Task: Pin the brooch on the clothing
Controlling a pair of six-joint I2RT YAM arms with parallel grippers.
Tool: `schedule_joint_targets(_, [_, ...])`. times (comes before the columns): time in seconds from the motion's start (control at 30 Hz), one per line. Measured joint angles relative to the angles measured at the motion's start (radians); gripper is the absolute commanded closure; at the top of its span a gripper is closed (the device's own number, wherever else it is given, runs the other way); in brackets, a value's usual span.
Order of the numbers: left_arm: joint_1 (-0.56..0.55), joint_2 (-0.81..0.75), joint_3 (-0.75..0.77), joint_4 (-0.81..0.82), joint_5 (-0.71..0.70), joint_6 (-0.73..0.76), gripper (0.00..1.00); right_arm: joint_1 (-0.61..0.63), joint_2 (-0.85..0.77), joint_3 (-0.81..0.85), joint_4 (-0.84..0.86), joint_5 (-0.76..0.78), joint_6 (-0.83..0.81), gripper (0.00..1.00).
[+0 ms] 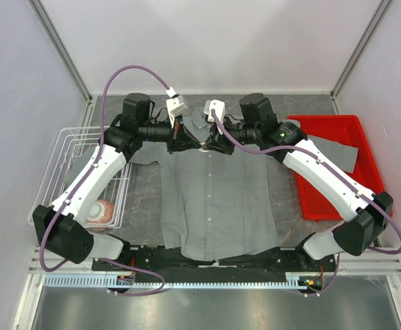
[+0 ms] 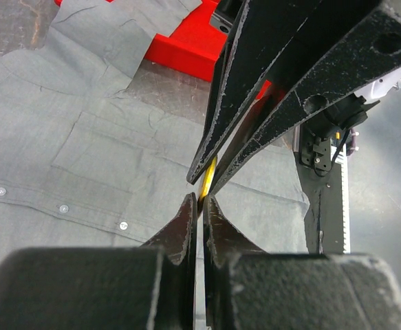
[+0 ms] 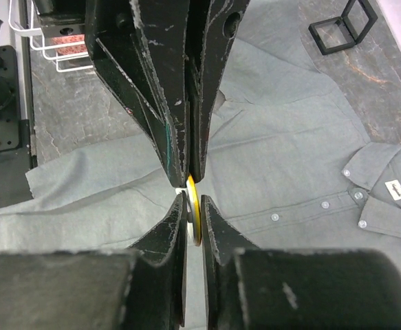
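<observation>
The grey shirt lies flat on the table, collar at the far end. My left gripper and right gripper meet tip to tip high above the shirt. The brooch is a thin orange-gold disc seen edge-on. In the right wrist view my right gripper is shut on its lower part and the left gripper's fingers pinch its top. In the left wrist view the brooch shows as a yellow sliver between the right gripper's fingers, reaching my left gripper. The shirt lies below.
A red bin at the right holds a grey cloth. A white wire basket at the left holds a tan round thing. A small black cube frame stands beyond the shirt. The white neck label shows at the collar.
</observation>
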Motion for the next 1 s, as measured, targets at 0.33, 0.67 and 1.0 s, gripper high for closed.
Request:
schedule_joint_targets(0.33, [-0.006,0.01,0.0,0.014,0.003,-0.031,0.98,0.01,0.0,0.032,-0.071,0.031,-0.11,0.79])
schedule_joint_targets(0.67, [-0.007,0.011,0.0,0.038,0.008,-0.062,0.98,0.012,0.0,0.05,-0.095,0.048,-0.122,0.92])
schedule_joint_targets(1.0, [-0.006,0.012,-0.012,0.064,0.009,-0.114,0.98,0.013,0.002,0.055,-0.104,0.058,-0.109,0.84])
